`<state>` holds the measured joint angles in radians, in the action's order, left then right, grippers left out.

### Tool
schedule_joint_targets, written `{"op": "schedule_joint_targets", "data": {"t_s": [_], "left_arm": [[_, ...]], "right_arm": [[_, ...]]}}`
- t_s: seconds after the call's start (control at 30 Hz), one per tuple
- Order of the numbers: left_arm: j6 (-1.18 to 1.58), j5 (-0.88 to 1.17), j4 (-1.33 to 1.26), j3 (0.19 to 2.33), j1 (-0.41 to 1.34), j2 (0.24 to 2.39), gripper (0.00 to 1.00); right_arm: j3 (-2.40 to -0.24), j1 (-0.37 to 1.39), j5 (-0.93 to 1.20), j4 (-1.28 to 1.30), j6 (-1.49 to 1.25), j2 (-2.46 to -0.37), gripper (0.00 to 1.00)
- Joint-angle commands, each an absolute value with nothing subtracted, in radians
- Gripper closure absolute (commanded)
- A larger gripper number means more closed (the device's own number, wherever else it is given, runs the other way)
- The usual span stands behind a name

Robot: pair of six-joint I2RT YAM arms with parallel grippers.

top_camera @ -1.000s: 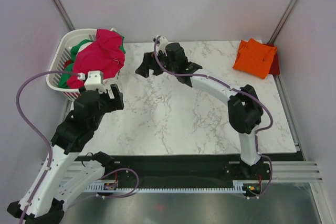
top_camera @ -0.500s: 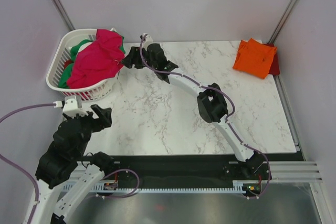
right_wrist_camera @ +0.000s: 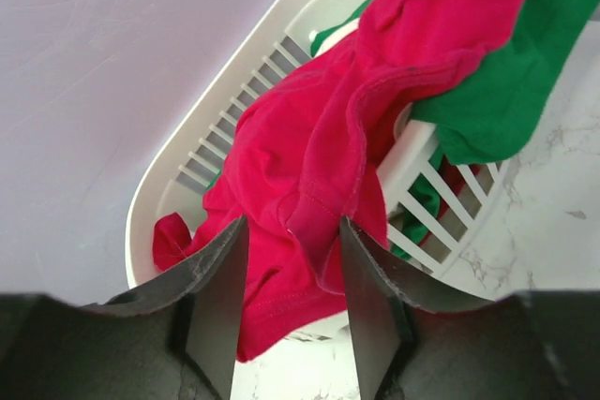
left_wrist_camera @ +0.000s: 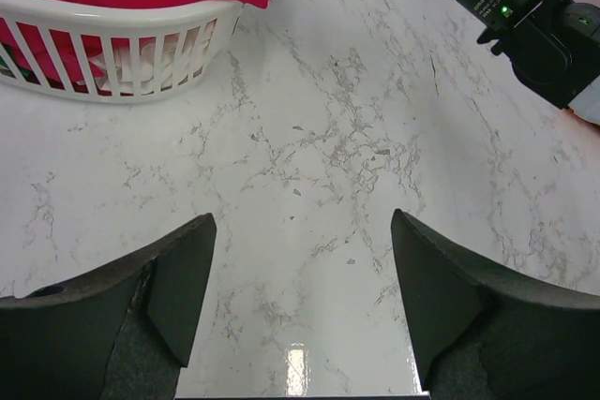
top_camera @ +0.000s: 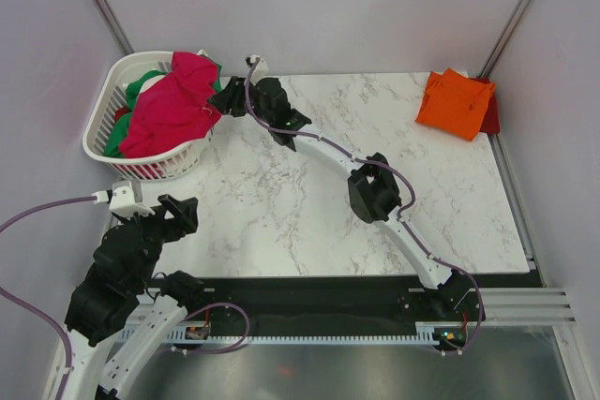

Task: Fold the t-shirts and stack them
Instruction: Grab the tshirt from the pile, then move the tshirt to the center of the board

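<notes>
The right claw (right_wrist_camera: 292, 231) has its two dark, wedge-shaped fingers parted, straddling a raised, stitched ridge of the crimson-pink shirt (right_wrist_camera: 309, 147), with a little slack cloth showing beside one finger, so nothing is pinched yet. That shirt is soft and crumpled and is heaped over the top of the white slatted plastic basket (right_wrist_camera: 211, 152), spilling over its rim. A green shirt (right_wrist_camera: 506, 81) lies bunched beside it at the upper right of the wrist view, draped over the same rim. In the overhead view the oval basket sits at the upper left, at the far left corner of the table (top_camera: 309, 194), whose top is smooth white marble with grey veins. The left claw (left_wrist_camera: 302, 222) hangs with its two matte black fingers spread wide above bare, glossy marble, holding nothing, at the lower left of the overhead view and near the basket's front. At the upper right of that view lie two more shirts, touching: a folded orange one (top_camera: 455, 102) and a dark red one (top_camera: 491, 114) partly tucked under it.
</notes>
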<state>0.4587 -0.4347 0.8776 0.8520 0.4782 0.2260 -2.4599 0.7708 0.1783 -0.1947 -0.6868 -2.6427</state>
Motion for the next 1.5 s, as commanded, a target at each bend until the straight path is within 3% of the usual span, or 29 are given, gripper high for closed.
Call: {"op": "schedule_joint_targets", "data": {"t_s": [0.0, 0.2, 0.33, 0.63, 0.77, 0.8, 1.0, 1.13, 1.17, 1.2, 1.23, 1.27, 1.4, 1.47], "left_arm": [[0.485, -0.434, 0.833, 0.848, 0.466, 0.236, 0.17], [0.479, -0.425, 0.827, 0.845, 0.453, 0.233, 0.17], [0.476, -0.419, 0.822, 0.844, 0.446, 0.230, 0.17], [0.466, -0.405, 0.813, 0.838, 0.428, 0.230, 0.17], [0.465, -0.405, 0.810, 0.836, 0.426, 0.233, 0.17], [0.463, -0.405, 0.811, 0.835, 0.425, 0.235, 0.17], [0.462, -0.402, 0.808, 0.834, 0.420, 0.242, 0.17], [0.460, -0.402, 0.808, 0.834, 0.416, 0.244, 0.17], [0.460, -0.402, 0.807, 0.836, 0.416, 0.244, 0.17], [0.460, -0.402, 0.808, 0.835, 0.416, 0.244, 0.17], [0.460, -0.402, 0.807, 0.834, 0.416, 0.244, 0.17], [0.459, -0.402, 0.808, 0.836, 0.416, 0.245, 0.17], [0.456, -0.388, 0.807, 0.836, 0.416, 0.267, 0.18], [0.454, -0.377, 0.804, 0.841, 0.416, 0.281, 0.18]], "right_arm": [[-2.542, 0.779, 0.152, -0.227, -0.701, -2.684, 0.53], [-2.543, 0.781, 0.141, -0.222, -0.730, -2.691, 0.73], [-2.531, 0.779, 0.126, -0.212, -0.729, -2.689, 1.00], [-2.482, 0.778, 0.155, -0.221, -0.689, -2.603, 1.00], [-2.494, 0.755, 0.164, -0.137, -0.571, -2.418, 1.00], [-2.467, 0.735, 0.154, -0.130, -0.536, -2.281, 1.00], [-2.120, 0.510, -0.026, -0.077, -0.448, -1.779, 1.00], [-1.824, 0.378, -0.132, 0.101, -0.471, -1.599, 1.00], [-1.766, 0.361, -0.150, 0.135, -0.471, -1.567, 0.91], [-1.712, 0.339, -0.208, 0.174, -0.465, -1.512, 0.64], [-1.607, 0.333, -0.236, 0.254, -0.463, -1.488, 0.15], [-1.545, 0.330, -0.254, 0.277, -0.459, -1.464, 0.02], [-1.216, 0.307, -0.353, 0.336, -0.457, -1.322, 0.02], [-1.166, 0.298, -0.382, 0.356, -0.440, -1.284, 0.02]]}}
